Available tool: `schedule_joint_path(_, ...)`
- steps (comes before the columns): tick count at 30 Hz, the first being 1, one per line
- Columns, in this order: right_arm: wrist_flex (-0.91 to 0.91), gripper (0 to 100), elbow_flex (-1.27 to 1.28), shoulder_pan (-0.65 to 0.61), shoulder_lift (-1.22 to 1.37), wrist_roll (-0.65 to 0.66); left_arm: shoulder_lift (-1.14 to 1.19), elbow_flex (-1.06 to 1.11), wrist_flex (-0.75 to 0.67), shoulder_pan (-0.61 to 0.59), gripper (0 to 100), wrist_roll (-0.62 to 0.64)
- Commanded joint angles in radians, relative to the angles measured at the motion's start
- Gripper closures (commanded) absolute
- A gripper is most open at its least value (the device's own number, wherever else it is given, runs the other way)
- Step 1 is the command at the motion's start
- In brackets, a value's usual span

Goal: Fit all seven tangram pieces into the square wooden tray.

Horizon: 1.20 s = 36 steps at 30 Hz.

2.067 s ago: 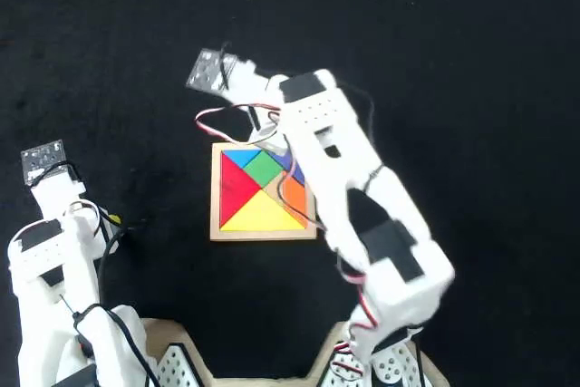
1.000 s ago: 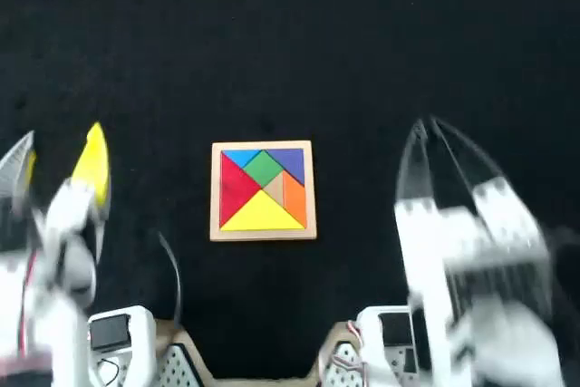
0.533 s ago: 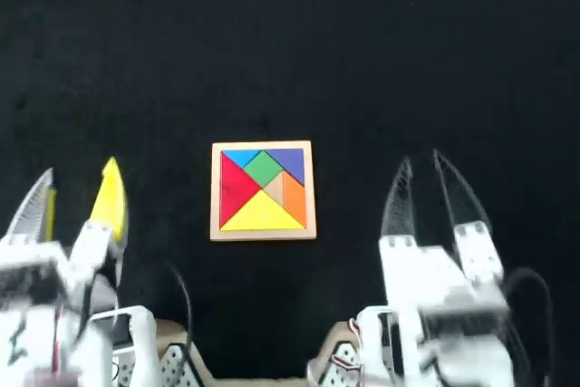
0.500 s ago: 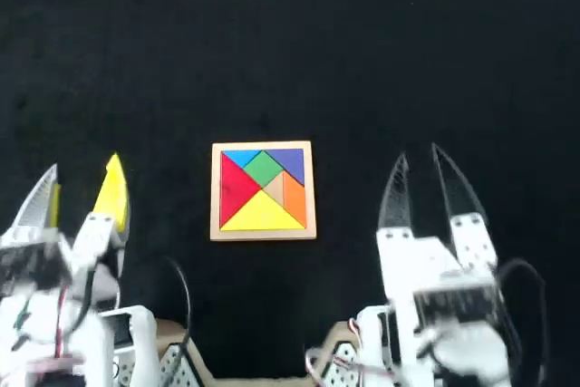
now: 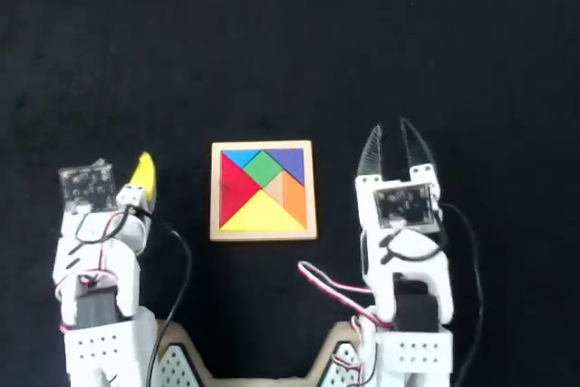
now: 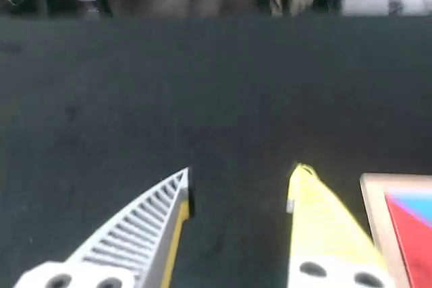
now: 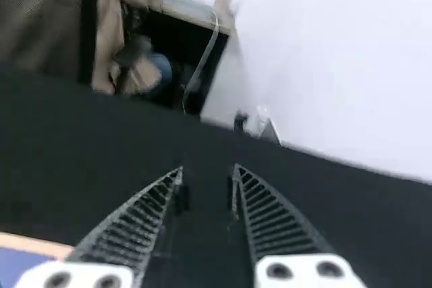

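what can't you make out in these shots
High view: tan triangle in the tray, a piece or bare wood, too small to tell.
Left wrist view: tray cut off by the picture edge beside the left claw; one corner shows.
Right wrist view: tray cut off likewise; a sliver shows.

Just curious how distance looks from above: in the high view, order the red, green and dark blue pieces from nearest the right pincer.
From the right pincer:
1. Dark blue piece, tray top right.
2. Green piece, top middle.
3. Red triangle, left side.
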Motion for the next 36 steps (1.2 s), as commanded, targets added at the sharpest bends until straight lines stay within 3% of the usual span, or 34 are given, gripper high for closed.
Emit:
schedule_joint_path(1,-0.011,89.7,0.015,0.100,-0.058,-0.006,0.018,0.024,0.009,0.044,76,0.009)
schedule_joint_path(4,0.023,89.8,0.018,0.144,-0.058,-0.008,0.023,0.024,0.015,0.044,76,0.009)
schedule_joint_path(7,0.166,89.7,0.018,0.121,-0.058,-0.008,0.029,0.024,0.063,0.038,76,0.003)
schedule_joint_path(19,0.936,89.9,0.018,0.069,-0.065,0.000,0.020,0.008,0.664,0.067,76,0.008)
schedule_joint_path(36,0.919,89.7,0.018,0.075,-0.056,-0.003,0.020,0.005,0.661,0.059,76,0.005)
